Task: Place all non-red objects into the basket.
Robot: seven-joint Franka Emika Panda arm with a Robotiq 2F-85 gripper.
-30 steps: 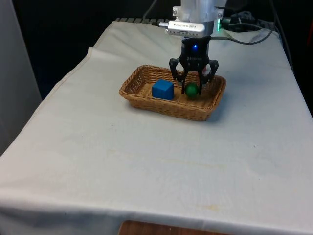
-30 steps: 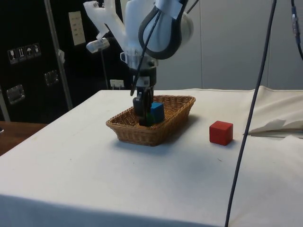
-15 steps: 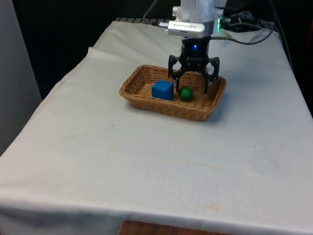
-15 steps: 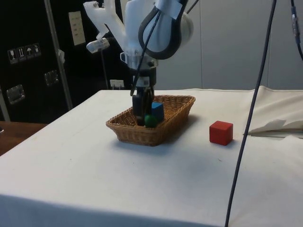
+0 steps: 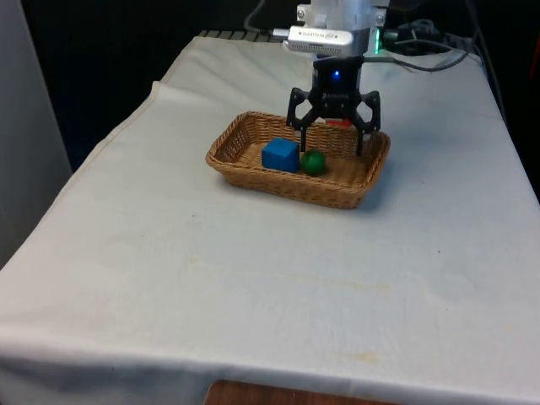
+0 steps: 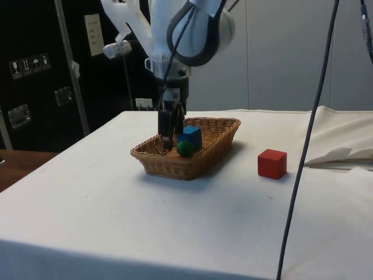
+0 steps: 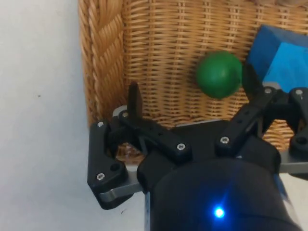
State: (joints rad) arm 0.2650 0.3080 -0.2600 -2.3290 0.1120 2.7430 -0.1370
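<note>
In the basket: green ball [image 5: 313, 162] and blue cube [image 5: 281, 155] lie side by side on the wicker floor, ball touching or just beside the cube
Basket: wicker basket [image 5: 253, 175] on the white cloth [image 5: 253, 278], towards the table's far end
Gripper: gripper [image 5: 334, 139] hangs above the basket, fingers spread wide, nothing between them; ball sits free below it
Red cube: red cube [image 6: 272, 163] on the cloth beside the basket, apart from it
Step in hand: release of the ball looks done; both non-red items are inside
Task status: judged complete, red cube rightly left out
Next move: lift straight up clear of the rim, avoid knocking the ball or wicker wall
</note>
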